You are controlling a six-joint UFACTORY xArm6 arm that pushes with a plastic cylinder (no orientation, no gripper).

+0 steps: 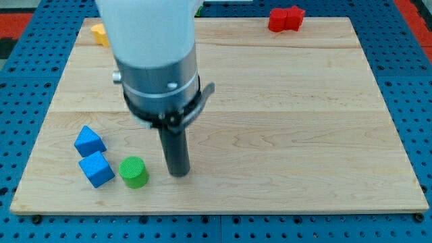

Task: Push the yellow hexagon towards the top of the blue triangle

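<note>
In the camera view a pale wooden board (283, 115) lies on a blue perforated table (412, 81), and the white and grey arm (155, 61) comes down from the view's top over the board's left half. The arm carries no claw, so there is nothing to stand apart or together; it ends in a dark rod whose lower end, my tip (179, 175), rests on the board near the view's bottom. Just to the view's left of my tip stands a green cylinder (133, 171), close but not touching. Further left sit two blue blocks, one (95, 169) beside the cylinder and another (89, 141) just above it; their exact shapes are hard to tell. The yellow block (100, 33) lies at the board's top left corner, partly hidden behind the arm, well apart from my tip. A red block (285, 19) sits at the top edge, towards the view's right.
</note>
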